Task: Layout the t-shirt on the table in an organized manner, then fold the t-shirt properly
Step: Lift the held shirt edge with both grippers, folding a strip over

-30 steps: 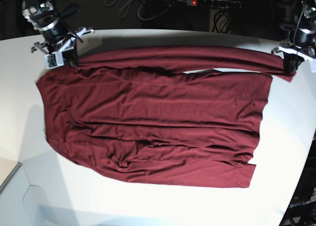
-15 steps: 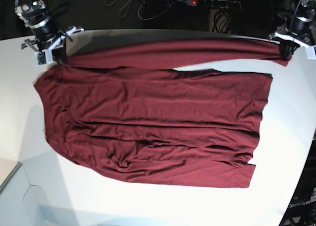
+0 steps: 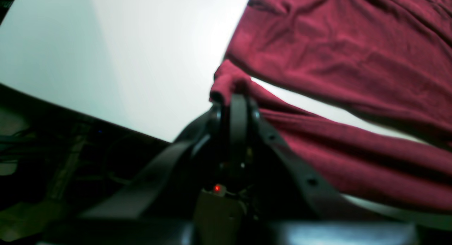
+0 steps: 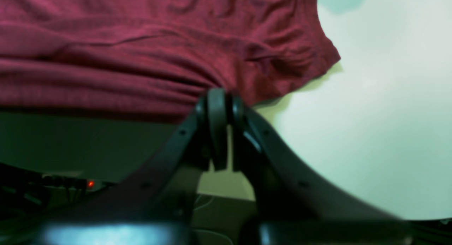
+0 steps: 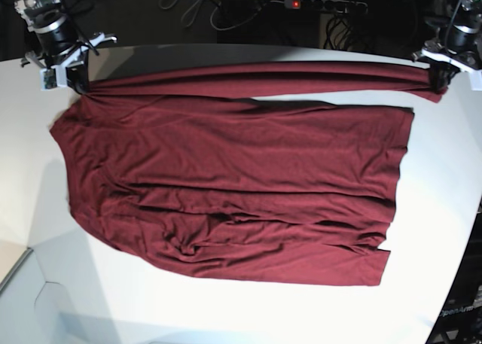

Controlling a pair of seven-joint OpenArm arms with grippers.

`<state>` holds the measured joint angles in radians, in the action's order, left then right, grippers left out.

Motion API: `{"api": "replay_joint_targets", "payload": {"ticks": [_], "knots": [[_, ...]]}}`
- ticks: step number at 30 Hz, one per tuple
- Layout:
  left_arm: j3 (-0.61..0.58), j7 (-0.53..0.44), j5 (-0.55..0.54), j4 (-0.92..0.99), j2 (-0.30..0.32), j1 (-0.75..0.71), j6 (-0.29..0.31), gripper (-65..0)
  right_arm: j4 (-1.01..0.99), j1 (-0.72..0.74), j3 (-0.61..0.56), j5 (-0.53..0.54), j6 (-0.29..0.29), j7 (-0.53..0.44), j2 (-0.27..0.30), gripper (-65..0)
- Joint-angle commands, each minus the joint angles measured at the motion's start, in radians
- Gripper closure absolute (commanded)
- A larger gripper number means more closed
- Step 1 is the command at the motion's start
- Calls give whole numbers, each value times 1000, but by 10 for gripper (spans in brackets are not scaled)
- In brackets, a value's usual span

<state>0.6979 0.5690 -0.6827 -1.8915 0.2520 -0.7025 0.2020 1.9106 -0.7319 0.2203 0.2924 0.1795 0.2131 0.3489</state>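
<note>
the dark maroon t-shirt (image 5: 226, 178) lies spread across the middle of the white counter (image 5: 437, 208), its far edge pulled up into a taut band along the counter's far edge. the left gripper (image 5: 441, 74) is closed on that band near the far right corner, and the right gripper (image 5: 73, 79) is closed on it near the far left corner. no brand, label or writing can be read on the cloth.

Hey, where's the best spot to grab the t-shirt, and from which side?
Probably the two ends of the t-shirt's far edge, where the left gripper and the right gripper are shut on it, coming from the table's far side. That edge hangs as a taut raised band between them, while the body lies flat and wrinkled.
</note>
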Motion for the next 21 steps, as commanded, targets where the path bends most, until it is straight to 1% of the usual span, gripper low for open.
{"api": "replay_joint_targets", "payload": {"ticks": [1, 8, 11, 13, 14, 16, 17, 21], "knots": [[13, -28, -1, -16, 13, -4, -9, -1, 13, -7, 11, -2, -7, -24, 9, 0], [19, -28, -1, -16, 11, -4, -9, -1, -15, -18, -9, -2, -7, -30, 9, 0], [19, -28, -1, -16, 11, -4, -9, -1, -15, -18, 23, 0, -7, -30, -21, 0], [19, -28, -1, -15, 11, -4, -9, -1, -23, -19, 31, -2, -2, -30, -24, 0], [19, -28, -1, -13, 11, -4, -9, -1, -27, -22, 29, -2, 18, -30, -24, 0], [19, -28, -1, -9, 11, -3, -9, -1, -29, -22, 41, -2, 85, -30, -35, 0], [19, -28, -1, -7, 11, -3, -9, -1, -32, -22, 57, -2, 108, -30, -46, 0], [18, -28, 1, -4, 11, 20, -9, -1, -35, -19, 107, -3, 170, -28, -84, 0]]}}
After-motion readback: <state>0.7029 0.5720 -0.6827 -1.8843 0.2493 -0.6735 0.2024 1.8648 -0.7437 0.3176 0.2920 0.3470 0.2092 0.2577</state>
